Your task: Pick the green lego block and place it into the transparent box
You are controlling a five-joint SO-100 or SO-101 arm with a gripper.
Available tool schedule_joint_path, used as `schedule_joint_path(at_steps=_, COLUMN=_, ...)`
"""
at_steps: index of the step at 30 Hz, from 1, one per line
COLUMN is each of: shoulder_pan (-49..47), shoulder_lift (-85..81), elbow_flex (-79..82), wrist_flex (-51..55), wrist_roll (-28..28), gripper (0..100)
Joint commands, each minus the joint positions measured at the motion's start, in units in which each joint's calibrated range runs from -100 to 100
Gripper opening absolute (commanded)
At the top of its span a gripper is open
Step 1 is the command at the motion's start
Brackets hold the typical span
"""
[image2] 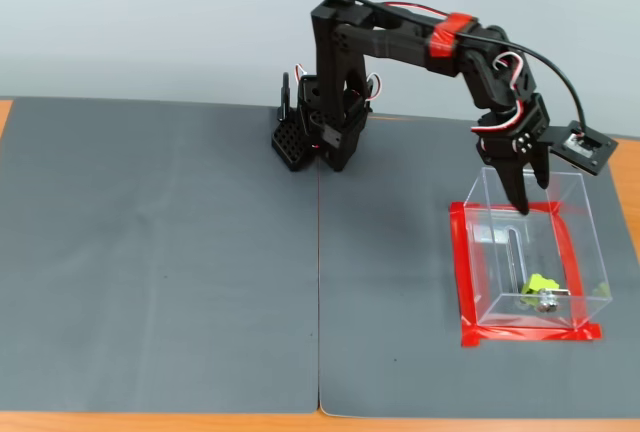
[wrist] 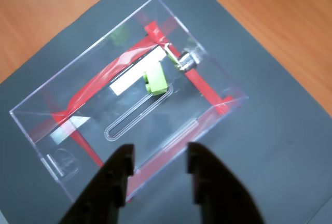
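The green lego block (wrist: 156, 80) lies on the floor of the transparent box (wrist: 67, 86), near the small metal fitting (wrist: 185, 60) and beside the long slot (wrist: 136, 116) in the base; the fixed view confirms the same placement, with the block (image2: 540, 283) at the end of the box (image2: 585, 242) nearest the camera. The gripper (wrist: 158, 172) is empty, its jaws parted to a moderate width, and stands above the far rim of the box, clear of the block. Judged from this arrangement, the placement step appears complete; what remains, at most, is to withdraw the arm. The wrist view better resolves the block's tilt, the slot, a white label (wrist: 136, 73) under the box floor and the gap between the jaws. The fixed view alone shows the whole arm (image2: 400, 37) and the gripper's (image2: 525, 192) height over the rim.
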Motion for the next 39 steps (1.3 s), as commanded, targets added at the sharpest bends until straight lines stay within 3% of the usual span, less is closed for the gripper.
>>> schedule_joint_path(at_steps=1, shoulder_pan=5.1, shoulder_lift=-5.6, elbow_flex=-0.2, wrist_flex=0.1, wrist_roll=0.1, gripper=3)
schedule_joint_path(at_steps=14, shoulder_pan=27.3, shoulder_lift=-16.0, elbow_flex=1.7, wrist_flex=0.2, wrist_roll=0.1, gripper=2)
schedule_joint_path(at_steps=24, shoulder_pan=41.8, shoulder_lift=-40.5, elbow_flex=26.5, wrist_flex=-0.3, wrist_roll=0.1, gripper=2)
schedule_joint_path(at_steps=39, shoulder_pan=44.5, shoulder_lift=-78.8, elbow_flex=64.3, wrist_flex=-0.6, wrist_roll=0.1, gripper=2)
